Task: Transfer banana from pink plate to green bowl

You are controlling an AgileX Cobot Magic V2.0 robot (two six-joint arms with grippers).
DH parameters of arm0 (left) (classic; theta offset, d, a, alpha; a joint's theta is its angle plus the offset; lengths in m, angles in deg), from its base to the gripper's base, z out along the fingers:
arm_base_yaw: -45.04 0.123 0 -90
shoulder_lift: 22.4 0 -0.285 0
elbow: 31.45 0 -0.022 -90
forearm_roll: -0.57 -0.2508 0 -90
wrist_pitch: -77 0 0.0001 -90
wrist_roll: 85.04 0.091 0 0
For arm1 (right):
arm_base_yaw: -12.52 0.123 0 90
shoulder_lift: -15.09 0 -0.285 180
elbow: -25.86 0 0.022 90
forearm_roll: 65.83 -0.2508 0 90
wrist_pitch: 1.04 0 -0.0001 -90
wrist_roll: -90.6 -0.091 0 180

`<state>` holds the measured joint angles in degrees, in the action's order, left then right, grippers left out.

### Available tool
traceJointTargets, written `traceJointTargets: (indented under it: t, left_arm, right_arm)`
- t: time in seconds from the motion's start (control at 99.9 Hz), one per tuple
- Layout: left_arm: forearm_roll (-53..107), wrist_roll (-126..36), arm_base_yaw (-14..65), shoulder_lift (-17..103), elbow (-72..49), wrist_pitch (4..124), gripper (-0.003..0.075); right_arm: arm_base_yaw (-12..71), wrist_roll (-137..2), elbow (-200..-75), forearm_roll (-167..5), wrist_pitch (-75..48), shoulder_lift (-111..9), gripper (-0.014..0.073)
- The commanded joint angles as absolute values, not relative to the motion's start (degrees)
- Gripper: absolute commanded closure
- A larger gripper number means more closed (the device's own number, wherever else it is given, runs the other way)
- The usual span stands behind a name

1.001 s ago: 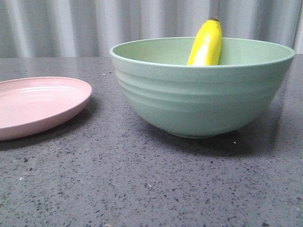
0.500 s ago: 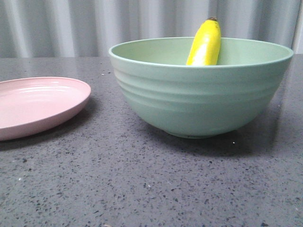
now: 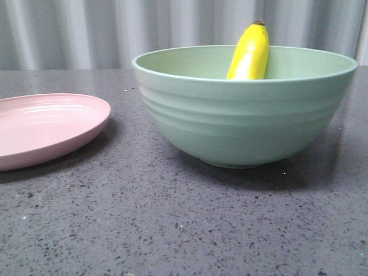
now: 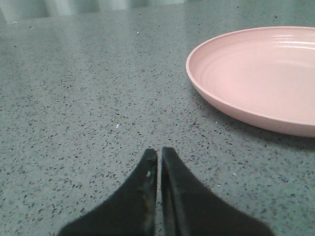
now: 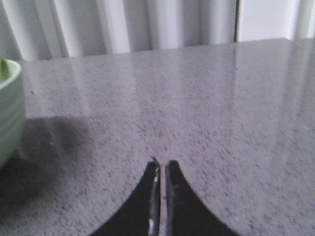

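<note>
Now banana (image 3: 249,53) in green bowl (image 3: 241,121), unlabelled

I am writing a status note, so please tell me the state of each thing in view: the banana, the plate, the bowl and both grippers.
banana: inside the green bowl, leaning on the far wall, tip above the rim.
green bowl: upright on the table, holding the banana.
pink plate: flat on the table, empty, apart from the bowl.
left gripper: shut, holding nothing, near the plate.
right gripper: shut, holding nothing, beside the bowl.
</note>
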<state>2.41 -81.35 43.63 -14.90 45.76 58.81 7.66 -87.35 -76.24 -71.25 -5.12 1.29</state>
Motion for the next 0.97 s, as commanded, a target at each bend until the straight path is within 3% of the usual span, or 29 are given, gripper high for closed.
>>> traceJointTargets:
  t: [0.0,0.33,0.961]
  left_arm:
    - [2.51,-81.40,43.61,-16.50,46.39,62.58,0.0741]
    - [2.51,-81.40,43.61,-16.50,46.39,62.58,0.0741]
    - [2.51,-81.40,43.61,-16.50,46.39,62.58,0.0741]
  right_arm:
    - [6.19,-87.53,-75.13,-70.36,-5.59,3.90,0.0658]
    - [4.75,-87.53,-75.13,-70.23,-18.67,9.28,0.0658]
    - [4.75,-87.53,-75.13,-70.21,-18.62,9.28,0.0658]
